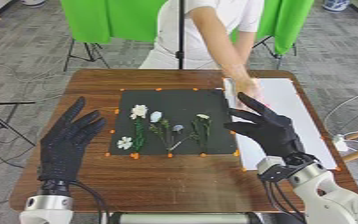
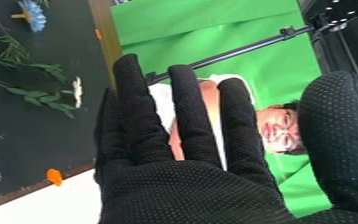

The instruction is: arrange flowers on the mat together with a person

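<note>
Brown table point(image 1: 131, 182), dark mat point(image 1: 186, 100) upon it, orange tabs point(image 1: 135, 155) around the edges. A white sheet point(image 1: 291, 107) lies on the right, alongside the mat.

Flowers all on the mat. Leftmost: tall white flower point(image 1: 139, 110), bloom to the far side, leafy stem running toward the robot. Near the foot of that stem, a low white flower point(image 1: 125, 143). Next, a pale flower point(image 1: 156, 116), then a blue flower point(image 1: 177, 128), their stems drawing close together at the near end. Furthest right, a small white flower point(image 1: 203, 116) on green stems.

Left robot hand point(image 1: 62, 150): over the table, left of the mat, fingers extended, thumb held away from them, nothing in the grasp. Right robot hand point(image 1: 273, 134): by the mat's right edge, above the white sheet; fingers spread and straight, thumb well apart. In the right wrist view, the right robot hand point(image 2: 202, 192) has gaps between the fingers, palm unladen.

Across the table, a person in white, arm stretched down to the far part of the white sheet. Person's hand point(image 1: 246, 90) blurred; cannot tell what it holds. Green cloth point(image 1: 118, 20) behind.
</note>
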Robot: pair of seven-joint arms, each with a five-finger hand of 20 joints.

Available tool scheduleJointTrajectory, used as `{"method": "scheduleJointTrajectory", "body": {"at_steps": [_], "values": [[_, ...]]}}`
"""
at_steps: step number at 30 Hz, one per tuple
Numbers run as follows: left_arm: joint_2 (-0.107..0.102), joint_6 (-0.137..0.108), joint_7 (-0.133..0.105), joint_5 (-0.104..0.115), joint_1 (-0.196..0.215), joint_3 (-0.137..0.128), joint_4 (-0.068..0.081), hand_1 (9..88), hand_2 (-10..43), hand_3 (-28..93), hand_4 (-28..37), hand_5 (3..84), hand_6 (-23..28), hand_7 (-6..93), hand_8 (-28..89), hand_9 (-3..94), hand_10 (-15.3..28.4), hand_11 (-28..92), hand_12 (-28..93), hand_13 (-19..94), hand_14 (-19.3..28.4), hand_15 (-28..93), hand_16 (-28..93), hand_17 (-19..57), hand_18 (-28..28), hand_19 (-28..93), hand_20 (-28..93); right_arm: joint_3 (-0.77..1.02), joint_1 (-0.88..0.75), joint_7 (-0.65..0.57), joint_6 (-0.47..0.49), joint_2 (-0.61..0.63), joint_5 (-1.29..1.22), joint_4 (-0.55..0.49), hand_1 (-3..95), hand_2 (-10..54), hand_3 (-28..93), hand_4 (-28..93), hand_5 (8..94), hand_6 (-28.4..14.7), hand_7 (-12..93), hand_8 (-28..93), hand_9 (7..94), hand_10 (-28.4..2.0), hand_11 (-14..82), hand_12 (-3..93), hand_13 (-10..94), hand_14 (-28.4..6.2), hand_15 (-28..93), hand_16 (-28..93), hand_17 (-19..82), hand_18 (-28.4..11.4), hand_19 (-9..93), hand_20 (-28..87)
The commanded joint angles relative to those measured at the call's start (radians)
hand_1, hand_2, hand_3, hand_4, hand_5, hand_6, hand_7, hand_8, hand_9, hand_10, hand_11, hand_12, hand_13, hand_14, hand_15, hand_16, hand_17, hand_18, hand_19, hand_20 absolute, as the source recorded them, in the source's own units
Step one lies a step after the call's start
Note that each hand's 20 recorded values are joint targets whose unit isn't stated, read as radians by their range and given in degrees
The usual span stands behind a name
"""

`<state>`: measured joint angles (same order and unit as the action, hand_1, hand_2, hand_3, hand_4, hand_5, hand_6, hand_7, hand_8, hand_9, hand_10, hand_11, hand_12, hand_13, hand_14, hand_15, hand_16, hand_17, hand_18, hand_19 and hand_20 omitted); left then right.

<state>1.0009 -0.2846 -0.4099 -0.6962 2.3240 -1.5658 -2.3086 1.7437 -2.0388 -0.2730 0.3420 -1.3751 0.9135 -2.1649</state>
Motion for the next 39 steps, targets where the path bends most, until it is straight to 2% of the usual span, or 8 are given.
{"method": "scheduleJointTrajectory", "body": {"at_steps": [1,2,4,6,13,27,33,39], "values": [[-0.014,-0.022,-0.028,0.024,0.009,0.019,0.003,21.0,9.6,78,-28.3,34.0,7.5,11.8,-10,35.5,20.8,24,9,27,27.4,47,-10,-6.5,23.7,60,1,-0.012,0.007,0.019,0.010,0.001,0.028,-0.003,18.5,4.4,85,-28,36.1,2.9,11,-12,46.1,-13.0,6.9,11.7,39,-21.2,24,17,2,-18.9,42,17],[-0.013,-0.020,-0.024,0.025,0.009,0.019,0.003,21.0,9.6,78,-28.3,34.0,7.6,11.8,-10,35.5,20.8,24,9,27,27.4,47,-10,-6.5,23.7,60,1,-0.012,0.010,0.017,0.014,0.000,0.026,-0.001,18.7,4.3,85,-28,36.1,2.9,11,-12,46.1,-13.0,7.0,11.7,39,-21.1,24,17,2,-18.9,42,17],[-0.026,-0.024,-0.041,0.033,0.006,0.028,0.005,21.2,9.7,77,-28.3,34.1,7.7,11.8,-10,35.7,20.9,24,9,27,27.4,48,-10,-6.5,23.7,60,1,-0.011,0.018,0.015,0.021,-0.001,0.021,0.005,19.0,4.0,85,-28,36.2,2.8,11,-12,46.1,-12.9,7.0,11.7,39,-21.0,24,17,2,-18.9,42,17],[-0.026,-0.022,-0.036,0.033,-0.005,0.031,0.009,21.2,9.7,78,-28.3,34.1,7.7,11.9,-10,35.7,20.9,24,9,27,27.4,48,-10,-6.5,23.8,60,1,-0.013,0.023,0.018,0.019,0.000,0.024,0.008,19.0,3.9,85,-28,36.2,2.9,11,-13,46.2,-12.8,6.9,11.7,40,-20.9,24,17,2,-18.9,42,17],[-0.038,-0.023,-0.051,0.040,-0.008,0.035,0.011,21.2,9.7,77,-28.3,34.2,7.8,11.8,-10,35.7,20.9,24,9,27,27.5,48,-11,-6.6,23.8,60,1,-0.020,0.032,0.011,0.030,-0.001,0.025,0.016,19.2,3.8,85,-28,36.3,3.0,11,-13,46.4,-12.8,7.0,11.6,40,-21.0,24,17,2,-18.9,42,17],[-0.010,-0.008,-0.001,0.025,0.003,0.018,0.008,21.3,9.7,77,-28.3,34.3,7.8,11.6,-10,35.5,20.7,23,9,27,27.4,48,-11,-6.4,24.0,60,1,-0.003,0.012,-0.031,0.047,0.001,0.063,0.009,18.9,3.9,84,-28,36.3,3.0,11,-13,46.1,-13.0,6.9,11.6,39,-21.0,24,17,2,-18.8,42,17],[-0.003,-0.001,0.005,0.016,0.008,0.010,0.003,21.1,9.7,78,-28.3,34.2,7.5,11.1,-10,34.9,20.3,22,8,27,27.6,45,-11,-5.8,23.9,58,-1,0.001,0.008,-0.041,0.050,-0.005,0.072,0.003,18.6,4.1,84,-28,36.1,2.9,11,-13,45.9,-13.0,6.9,11.7,39,-21.1,24,17,1,-18.8,41,17],[-0.005,-0.013,0.001,0.018,0.014,0.005,0.002,21.1,9.7,77,-28.3,34.1,7.3,10.9,-10,34.2,20.0,21,8,27,27.2,43,-10,-5.8,23.5,57,-2,-0.023,0.005,-0.030,0.046,-0.002,0.121,0.002,16.7,5.5,81,-28,35.2,2.9,11,-12,45.1,-13.3,6.3,11.7,38,-21.4,23,17,1,-18.6,41,17]]}}
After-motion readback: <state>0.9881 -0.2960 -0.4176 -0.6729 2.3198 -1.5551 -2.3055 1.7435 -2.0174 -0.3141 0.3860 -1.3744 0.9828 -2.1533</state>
